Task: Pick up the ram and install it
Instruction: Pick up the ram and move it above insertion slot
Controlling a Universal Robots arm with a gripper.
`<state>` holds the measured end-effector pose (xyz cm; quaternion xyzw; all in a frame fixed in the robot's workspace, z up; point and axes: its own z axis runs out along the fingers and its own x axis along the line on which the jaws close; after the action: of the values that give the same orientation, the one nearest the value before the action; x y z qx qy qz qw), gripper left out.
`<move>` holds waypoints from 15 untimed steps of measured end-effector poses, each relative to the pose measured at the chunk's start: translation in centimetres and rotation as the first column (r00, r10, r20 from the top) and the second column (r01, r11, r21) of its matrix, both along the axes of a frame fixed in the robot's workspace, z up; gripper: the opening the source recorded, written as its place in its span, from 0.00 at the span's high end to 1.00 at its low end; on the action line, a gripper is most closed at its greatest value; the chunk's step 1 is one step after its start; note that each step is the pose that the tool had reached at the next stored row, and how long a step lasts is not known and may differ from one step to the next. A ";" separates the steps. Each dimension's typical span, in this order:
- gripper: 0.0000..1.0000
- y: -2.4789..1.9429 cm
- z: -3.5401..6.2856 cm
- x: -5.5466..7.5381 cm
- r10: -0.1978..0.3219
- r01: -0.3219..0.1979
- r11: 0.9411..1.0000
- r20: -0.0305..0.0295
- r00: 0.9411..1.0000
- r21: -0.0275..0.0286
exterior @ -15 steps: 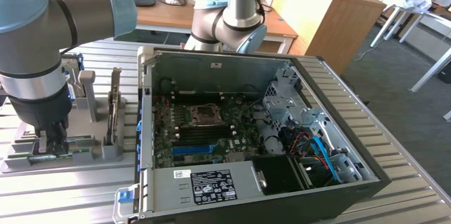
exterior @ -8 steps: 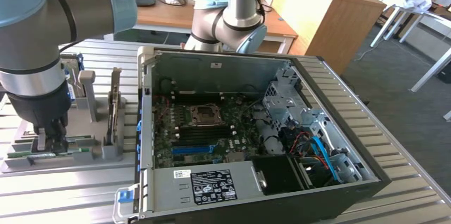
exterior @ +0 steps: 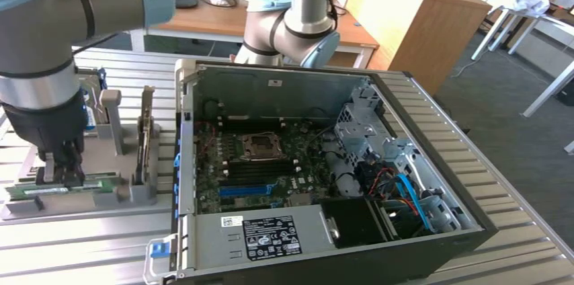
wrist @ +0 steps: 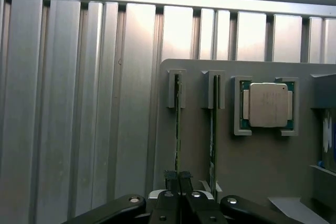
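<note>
At the exterior view's left, on the ribbed silver metal bench (exterior: 90, 251), the grey robot arm's dark fingers (exterior: 70, 164) reach straight down over a grey plastic parts holder (exterior: 99, 206). They stand narrow, pinched on the top edge of the ram (exterior: 36, 191), a long, thin green circuit-board strip with a pale label, which is held on edge just above its slot in that holder. The wrist view bears this out: the two fingers (wrist: 170, 181) meet on either side of the ram (wrist: 177, 124), with no gap beyond the board's own thickness. Just beside it, in the next slot, stands a second thin green strip (wrist: 212, 124). Beyond that a square silver processor chip (wrist: 268, 104) lies in its own recess.

Further toward the exterior view's right sits the open black desktop computer case (exterior: 359, 266), well apart from the holder. Inside, its dark green motherboard (exterior: 305, 164) shows a bright blue slot (exterior: 247, 189) with dark slots beside it; whether any holds a board I cannot tell.

As I judge it, the grasp is made and the lift has begun, for the ram's ends are clear above the holder's slots. The carry across to the case and the installing itself are not yet done.
</note>
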<state>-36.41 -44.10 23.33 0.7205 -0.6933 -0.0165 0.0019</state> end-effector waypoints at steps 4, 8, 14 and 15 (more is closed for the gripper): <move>0.89 0.00 1.41 0.0 0.000 0.000 1.000 0.000 1.000 0.000; 0.89 0.00 2.79 0.1 -0.001 0.001 1.000 -0.001 1.000 0.000; 0.89 0.00 4.58 0.1 -0.001 0.001 1.000 -0.001 1.000 0.000; 0.89 0.00 4.86 0.1 -0.001 0.001 1.000 -0.001 1.000 0.000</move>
<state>-36.27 -44.10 28.19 0.7201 -0.6937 -0.0169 0.0023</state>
